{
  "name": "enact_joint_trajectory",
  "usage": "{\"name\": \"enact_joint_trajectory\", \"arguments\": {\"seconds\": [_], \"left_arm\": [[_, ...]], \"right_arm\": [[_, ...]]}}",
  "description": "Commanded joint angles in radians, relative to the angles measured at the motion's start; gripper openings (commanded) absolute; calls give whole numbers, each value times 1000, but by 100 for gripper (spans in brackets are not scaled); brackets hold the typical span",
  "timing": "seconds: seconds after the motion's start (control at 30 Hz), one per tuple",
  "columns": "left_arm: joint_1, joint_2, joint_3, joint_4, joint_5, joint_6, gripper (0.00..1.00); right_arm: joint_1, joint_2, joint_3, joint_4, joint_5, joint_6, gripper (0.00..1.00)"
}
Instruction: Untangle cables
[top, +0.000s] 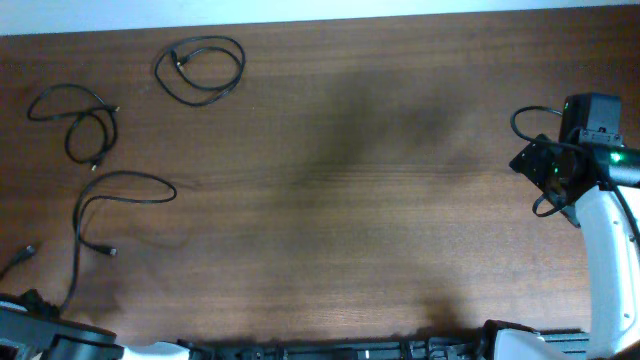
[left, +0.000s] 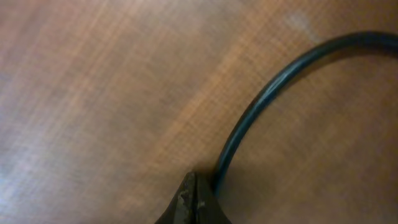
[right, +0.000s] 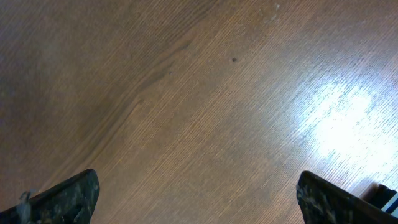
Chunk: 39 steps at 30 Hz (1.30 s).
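Three thin black cables lie apart at the left of the wooden table: a round coil (top: 200, 68) at the back, a looped one (top: 75, 115) at the far left, and a long one (top: 120, 176) whose tail runs down to my left gripper (top: 62, 305) at the front left corner. In the left wrist view my left gripper (left: 198, 186) is shut, with that cable (left: 267, 93) curving away from right beside its tip. My right gripper (top: 545, 165) is at the far right, open and empty over bare wood (right: 199, 186).
A short cable end with a plug (top: 18, 258) lies near the left edge. The table's far edge (top: 320, 22) meets a white surface. The right arm's own thick wires (top: 530, 115) loop beside its wrist.
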Motion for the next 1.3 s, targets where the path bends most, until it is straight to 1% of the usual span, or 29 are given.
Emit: {"name": "enact_joint_trajectory", "arguments": {"seconds": [0.0,0.1,0.17,0.2,0.23,0.3,0.33,0.37,0.43,0.5,0.53,0.57,0.6,0.63,0.73,0.8,0.97,1.07,1.1,1.13,1.2,1.27], "left_arm": [[0,31,-10,15,145,14,0],[-23,31,-10,66,152,52,0],[-64,31,-10,122,149,55,4],[-67,31,-10,121,148,55,4],[-66,31,-10,101,148,55,0],[-66,31,-10,84,153,55,0],[-66,30,-10,79,181,55,0],[-66,30,-10,75,238,55,0],[-66,30,-10,76,401,54,0],[-66,30,-10,47,511,51,0],[-66,30,-10,15,517,43,0],[-66,30,-10,-4,558,62,0],[-66,30,-10,-5,630,102,0],[-66,30,-10,-24,686,112,0],[-111,30,-10,-59,735,127,0],[-196,30,-10,-63,735,130,0],[-508,3,-10,-69,670,130,0],[-678,-64,-10,-165,497,130,0],[-754,-82,-10,-232,423,130,0],[-865,-88,-10,-307,319,130,0],[-983,-88,-11,-358,259,129,0],[-1089,-88,-11,-378,243,106,0]], "right_arm": [[-4,1,4,0,16,11,99],[-4,1,4,0,16,11,99],[-4,1,4,0,16,11,99],[-4,1,4,0,16,11,99],[-4,1,4,0,16,11,99],[-4,1,4,0,16,11,99],[-4,1,4,0,16,11,99],[-4,1,4,0,16,11,99],[-4,1,4,0,16,11,99],[-4,1,4,0,16,11,99],[-4,1,4,0,16,11,99],[-4,1,4,0,16,11,99],[-4,1,4,0,16,11,99],[-4,1,4,0,16,11,99],[-4,1,4,0,16,11,99],[-4,1,4,0,16,11,99],[-4,1,4,0,16,11,99],[-4,1,4,0,16,11,99],[-4,1,4,0,16,11,99],[-4,1,4,0,16,11,99],[-4,1,4,0,16,11,99],[-4,1,4,0,16,11,99]]}}
